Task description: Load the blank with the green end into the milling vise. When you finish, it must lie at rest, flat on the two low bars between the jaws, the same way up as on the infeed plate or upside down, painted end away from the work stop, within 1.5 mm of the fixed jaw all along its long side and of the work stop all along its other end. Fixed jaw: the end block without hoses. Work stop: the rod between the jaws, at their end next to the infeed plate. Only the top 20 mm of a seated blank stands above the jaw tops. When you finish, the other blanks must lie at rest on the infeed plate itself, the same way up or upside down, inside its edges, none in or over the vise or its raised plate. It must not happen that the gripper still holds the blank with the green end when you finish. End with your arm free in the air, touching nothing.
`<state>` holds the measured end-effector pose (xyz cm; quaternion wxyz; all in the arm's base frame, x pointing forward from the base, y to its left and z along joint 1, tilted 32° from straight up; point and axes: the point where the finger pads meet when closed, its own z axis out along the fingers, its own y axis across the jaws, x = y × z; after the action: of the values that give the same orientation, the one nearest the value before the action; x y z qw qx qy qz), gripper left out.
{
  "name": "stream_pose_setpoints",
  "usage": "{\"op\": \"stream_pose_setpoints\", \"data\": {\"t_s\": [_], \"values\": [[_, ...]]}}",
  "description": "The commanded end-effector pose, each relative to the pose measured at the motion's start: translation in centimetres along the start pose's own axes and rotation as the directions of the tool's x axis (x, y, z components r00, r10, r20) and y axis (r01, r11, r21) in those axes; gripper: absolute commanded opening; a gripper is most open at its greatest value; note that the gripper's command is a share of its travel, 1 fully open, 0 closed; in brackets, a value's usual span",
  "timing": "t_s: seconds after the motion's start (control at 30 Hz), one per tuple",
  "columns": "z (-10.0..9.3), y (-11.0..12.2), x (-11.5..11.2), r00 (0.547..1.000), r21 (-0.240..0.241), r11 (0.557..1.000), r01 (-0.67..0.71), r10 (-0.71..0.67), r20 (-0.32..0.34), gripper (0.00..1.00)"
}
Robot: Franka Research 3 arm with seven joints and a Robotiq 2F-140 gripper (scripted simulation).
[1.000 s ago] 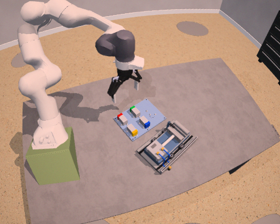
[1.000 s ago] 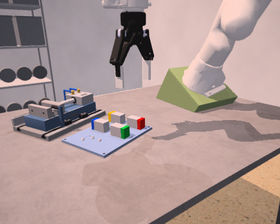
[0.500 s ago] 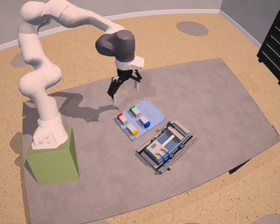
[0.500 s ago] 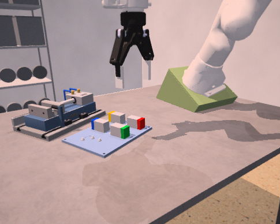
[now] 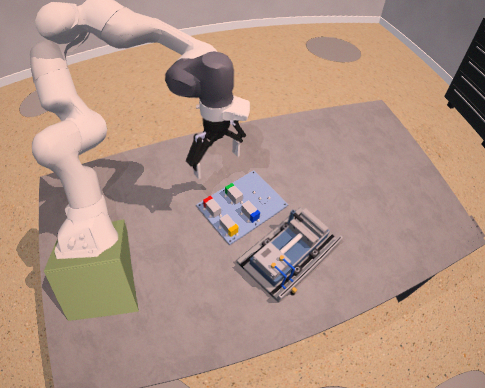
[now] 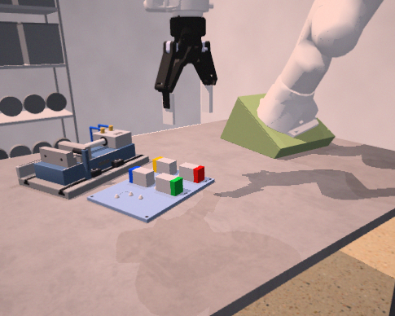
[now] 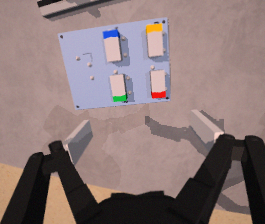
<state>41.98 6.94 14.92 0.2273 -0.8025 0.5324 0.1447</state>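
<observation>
Top view: the hand [image 5: 217,161] [image 6: 187,110] [image 7: 139,123], spread fully open and grasping nothing, hangs above the tabletop [image 5: 184,320] [image 6: 68,252] [image 7: 23,65], beside the infeed plate [image 5: 268,187] [image 6: 121,208] [image 7: 100,90]. The green-ended blank [image 5: 234,194] [image 6: 168,184] [image 7: 118,87] lies on that plate, with the red-ended blank [image 5: 212,206] [image 6: 191,173] [image 7: 158,83], yellow-ended blank [image 5: 229,225] [image 6: 164,165] [image 7: 155,41] and blue-ended blank [image 5: 250,211] [image 6: 142,177] [image 7: 113,46]. Near the plate, apart from it, stands the milling vise [image 5: 311,231] [image 6: 54,172]; blue hoses [image 5: 285,277] [image 6: 91,133] rise at one end block [image 5: 268,260] [image 6: 118,139].

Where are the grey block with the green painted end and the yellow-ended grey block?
Grey block with the green painted end [image 5: 235,195] [image 6: 164,184] [image 7: 118,85]: top, exterior, wrist; grey body.
Yellow-ended grey block [image 5: 228,224] [image 6: 166,166] [image 7: 155,45]: top, exterior, wrist; grey body.
</observation>
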Motion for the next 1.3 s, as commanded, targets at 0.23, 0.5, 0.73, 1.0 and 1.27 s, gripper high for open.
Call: {"op": "stream_pose_setpoints", "data": {"t_s": [0.23,0.5,0.73,1.0,1.27], "values": [[0.0,0.0,0.0,1.0,0.0,1.0,0.0,0.0,0.0,1.0],[0.0,0.0,0.0,1.0,0.0,1.0,0.0,0.0,0.0,1.0],[0.0,0.0,0.0,1.0,0.0,1.0,0.0,0.0,0.0,1.0],[0.0,0.0,0.0,1.0,0.0,1.0,0.0,0.0,0.0,1.0],[-4.3,-0.2,2.6,1.0,-0.001,1.0,-0.008,0.008,0.004,1.0]]}}
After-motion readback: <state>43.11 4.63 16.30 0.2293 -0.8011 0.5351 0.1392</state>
